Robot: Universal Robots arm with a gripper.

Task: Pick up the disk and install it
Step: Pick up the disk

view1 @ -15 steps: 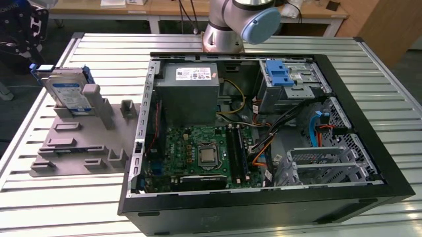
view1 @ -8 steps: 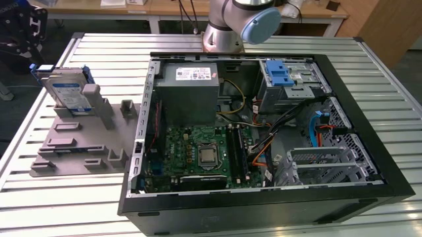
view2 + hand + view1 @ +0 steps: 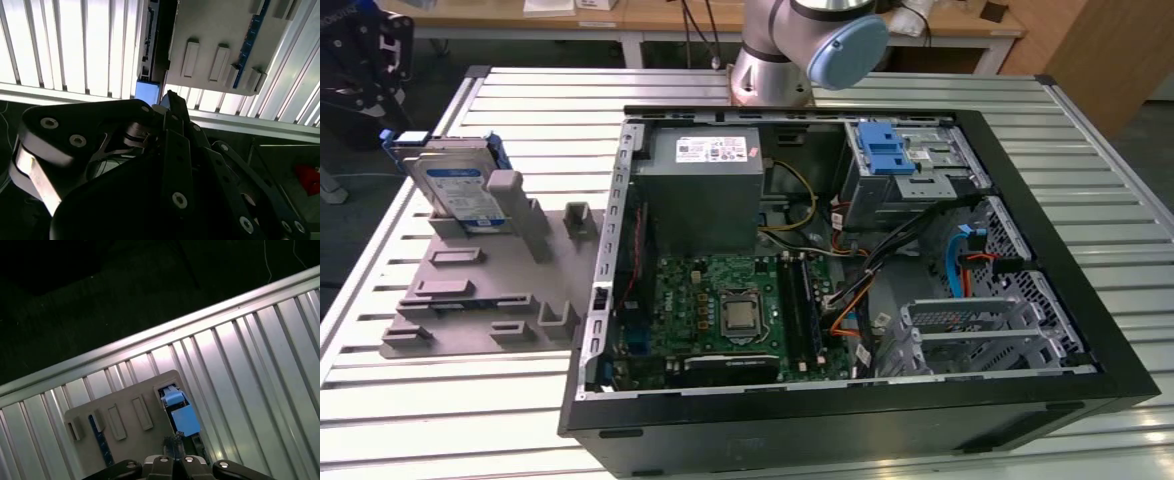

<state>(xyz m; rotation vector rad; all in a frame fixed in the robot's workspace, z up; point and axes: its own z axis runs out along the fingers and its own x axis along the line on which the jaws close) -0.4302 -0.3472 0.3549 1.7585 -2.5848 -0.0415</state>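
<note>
Disk (image 3: 460, 190) upright in grey holder (image 3: 467, 290), ten o'clock off open case (image 3: 1067, 250): unpicked, uninstalled. Gripper (image 3: 167, 97) poised near it, empty; fully shut.

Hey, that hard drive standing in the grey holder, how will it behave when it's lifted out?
The disk looks like rigid metal, so probably stiff and heavy for its size. It stands on edge in the grey holder, so a sideways push might tilt it. Its smooth label face may be slippery.
</note>
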